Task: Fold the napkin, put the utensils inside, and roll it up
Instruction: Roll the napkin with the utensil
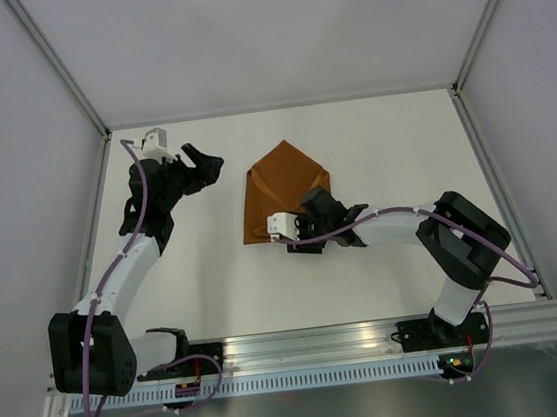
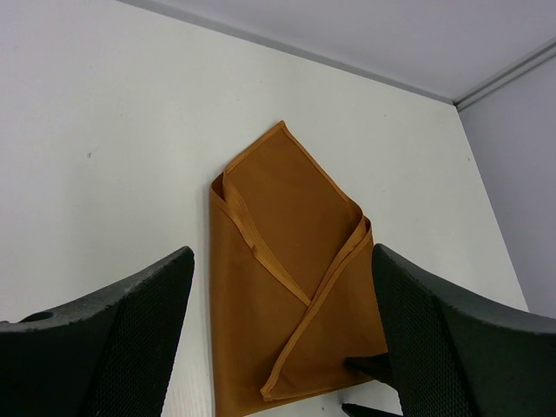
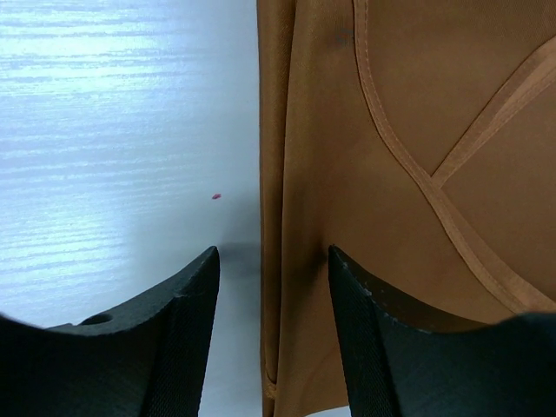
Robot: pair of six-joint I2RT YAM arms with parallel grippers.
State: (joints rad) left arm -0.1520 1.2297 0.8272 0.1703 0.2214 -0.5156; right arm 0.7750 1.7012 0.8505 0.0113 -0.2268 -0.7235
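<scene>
Folding looks finished: the napkin (image 1: 281,183) lies flat on the desk (image 1: 382,146) as a tucked packet, with two hemmed flaps crossing over its face. The utensils show in no view, and I cannot tell whether they lie under those flaps.

The right gripper (image 3: 274,252) sits low at the packet's border with its fingers parted and astride it. One finger is over bare desk and the other over cloth, with the folded edge running up between them. Nothing is pinched there, and the cloth lies slack.

The left gripper (image 2: 280,256) hangs well apart from the napkin, its fingers spread wide and empty. The packet lies ahead of their tips, framed between them.

By my reading, the step in hand is the start of the roll, or a last tidy of the fold. The next move calls for the right fingers to close on the edge between them. They must take every layer, then turn it over toward the cloth-side finger. The left fingers would need to come in and steady the far side, since the fabric will likely slip.
</scene>
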